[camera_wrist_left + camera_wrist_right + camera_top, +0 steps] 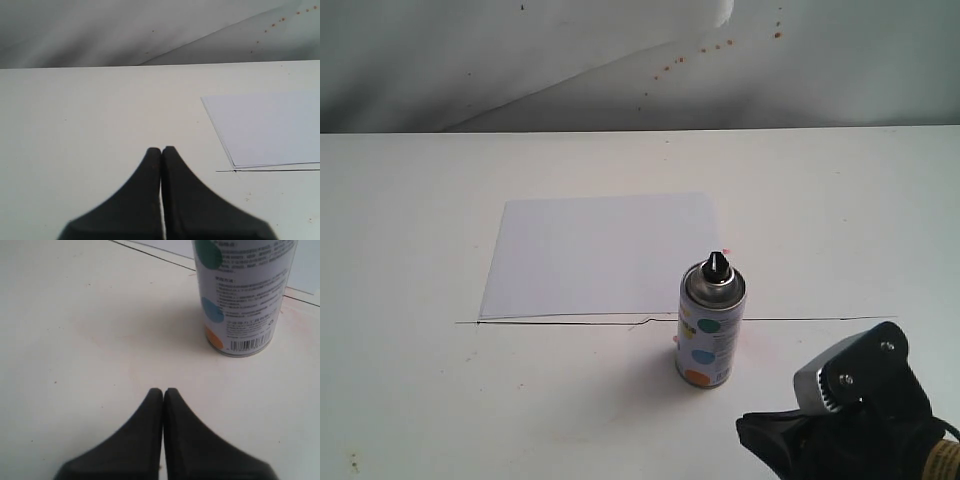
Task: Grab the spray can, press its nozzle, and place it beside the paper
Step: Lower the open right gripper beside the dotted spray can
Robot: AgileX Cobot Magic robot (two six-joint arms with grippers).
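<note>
The spray can [711, 326] stands upright on the white table, just in front of the paper's near right corner. Its black nozzle [717, 266] sits on a shiny dome. The white paper [605, 254] lies flat behind it. In the right wrist view the spray can [243, 295] shows its dotted label, a short way ahead of my right gripper [163, 390], which is shut and empty. The right arm [860, 400] is at the bottom right of the exterior view. My left gripper [161, 149] is shut and empty over bare table, with the paper [270, 127] off to one side.
A thin dark line [570, 322] runs across the table [410, 400] along the paper's near edge. A grey backdrop [520, 60] with small reddish specks stands behind the table. Faint pink marks lie near the can's base.
</note>
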